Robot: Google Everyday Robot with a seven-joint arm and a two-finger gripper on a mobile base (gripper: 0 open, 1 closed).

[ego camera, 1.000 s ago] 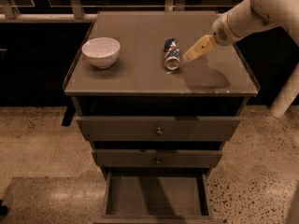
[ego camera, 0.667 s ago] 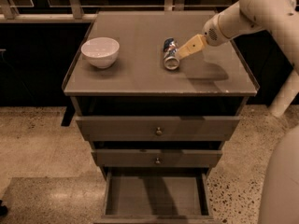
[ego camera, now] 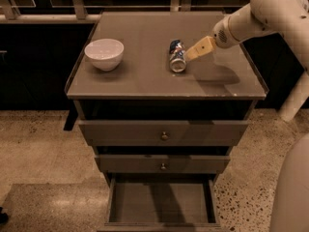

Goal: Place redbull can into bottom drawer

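The redbull can [ego camera: 177, 56] lies on its side on the cabinet top [ego camera: 145, 79], right of the middle, silver end towards me. My gripper [ego camera: 197, 51] reaches in from the right on the white arm and its tan tip is just right of the can, close beside it. The bottom drawer [ego camera: 161, 204] is pulled out below, a shallow tray showing its bare flat floor. The two upper drawers are pushed in.
A white bowl [ego camera: 104, 53] stands on the left of the cabinet top. My white arm [ego camera: 270, 13] fills the upper right, and part of my body [ego camera: 292, 187] shows at the lower right. Speckled floor surrounds the cabinet.
My gripper has barely moved and is still close beside the can. The can, the bowl and the drawers have not moved.
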